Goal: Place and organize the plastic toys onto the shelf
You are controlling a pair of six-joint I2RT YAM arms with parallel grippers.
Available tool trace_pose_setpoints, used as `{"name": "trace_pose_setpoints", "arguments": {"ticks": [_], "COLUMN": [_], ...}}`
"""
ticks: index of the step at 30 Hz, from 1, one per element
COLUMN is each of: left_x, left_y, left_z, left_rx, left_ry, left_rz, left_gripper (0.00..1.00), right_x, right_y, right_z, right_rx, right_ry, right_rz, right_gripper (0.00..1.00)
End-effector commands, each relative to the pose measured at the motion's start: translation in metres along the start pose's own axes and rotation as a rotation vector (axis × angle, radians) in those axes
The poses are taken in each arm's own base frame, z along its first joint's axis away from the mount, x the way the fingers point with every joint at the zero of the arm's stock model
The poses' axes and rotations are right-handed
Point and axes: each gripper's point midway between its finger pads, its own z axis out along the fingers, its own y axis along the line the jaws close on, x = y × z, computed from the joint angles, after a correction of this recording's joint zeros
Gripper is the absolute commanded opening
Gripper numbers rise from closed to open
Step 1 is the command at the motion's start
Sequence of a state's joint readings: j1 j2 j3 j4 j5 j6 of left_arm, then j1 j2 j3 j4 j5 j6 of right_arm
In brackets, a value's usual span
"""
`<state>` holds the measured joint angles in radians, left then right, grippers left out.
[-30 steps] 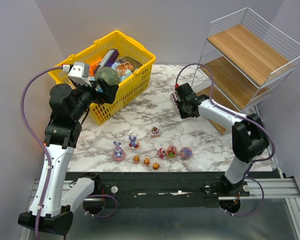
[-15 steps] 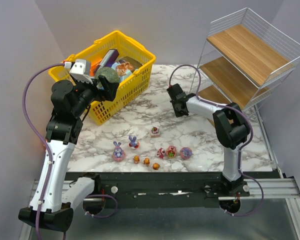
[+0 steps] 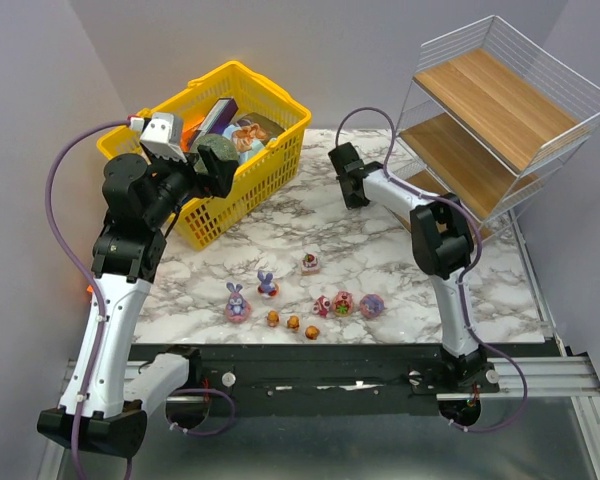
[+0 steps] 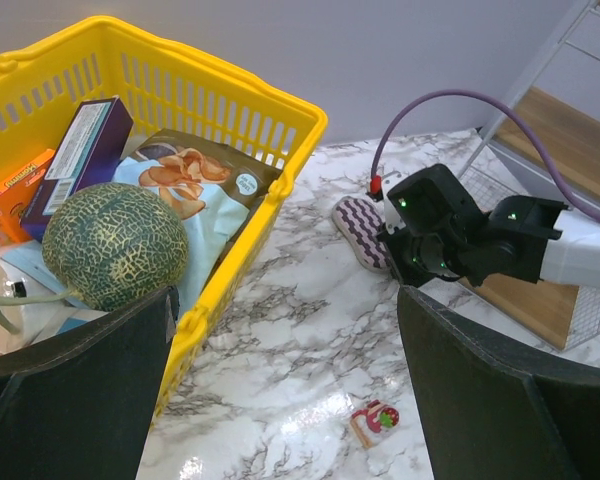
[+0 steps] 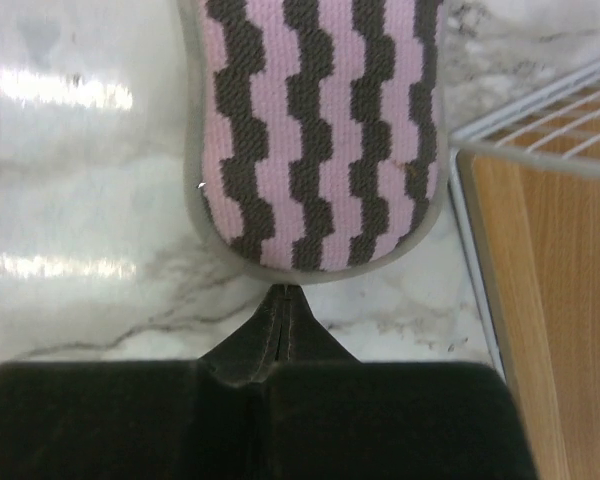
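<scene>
My right claw (image 5: 283,300) had swung away from the shelf (image 3: 500,110) to the purple zigzag pad (image 5: 315,130), jaws now pressed together at its edge, holding no toy. My left claw (image 4: 290,390) gaped beside the yellow basket (image 4: 230,115). The plastic toys (image 3: 343,302), tiny purple, orange and pink figurines, stood unshelved near the marble table's (image 3: 380,250) front edge.

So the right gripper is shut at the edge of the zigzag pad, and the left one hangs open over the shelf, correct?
One slip: the left gripper is open beside the yellow basket, not over the shelf, as the top view shows. The rest holds.
</scene>
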<state>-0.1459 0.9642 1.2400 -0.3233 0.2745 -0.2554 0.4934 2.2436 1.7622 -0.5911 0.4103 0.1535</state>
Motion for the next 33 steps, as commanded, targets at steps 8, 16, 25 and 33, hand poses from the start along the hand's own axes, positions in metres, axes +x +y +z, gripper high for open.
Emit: {"name": "trace_pose_setpoints", "arguments": {"ticks": [8, 16, 25, 33], "left_x": [-0.005, 0.007, 0.022, 0.063], "left_y": [0.003, 0.039, 0.01, -0.033], "left_z": [0.006, -0.004, -0.02, -0.025], "left_rx": [-0.024, -0.302, -0.111, 0.13], "left_ry": [0.002, 0.0, -0.007, 0.101], "left_rz": [-0.049, -0.329, -0.214, -0.233], "left_gripper": [0.99, 0.99, 0.99, 0.99], "right_x": [-0.054, -0.074, -0.037, 0.04], "right_y": [-0.008, -0.008, -0.01, 0.0], "right_z": [0.006, -0.086, -0.188, -0.242], "right_rx": [-0.041, -0.191, -0.326, -0.451], "right_ry": [-0.061, -0.202, -0.267, -0.239], "right_rz": [-0.021, 0.075, 0.158, 0.098], "right_gripper": [0.01, 0.26, 0.68, 0.74]}}
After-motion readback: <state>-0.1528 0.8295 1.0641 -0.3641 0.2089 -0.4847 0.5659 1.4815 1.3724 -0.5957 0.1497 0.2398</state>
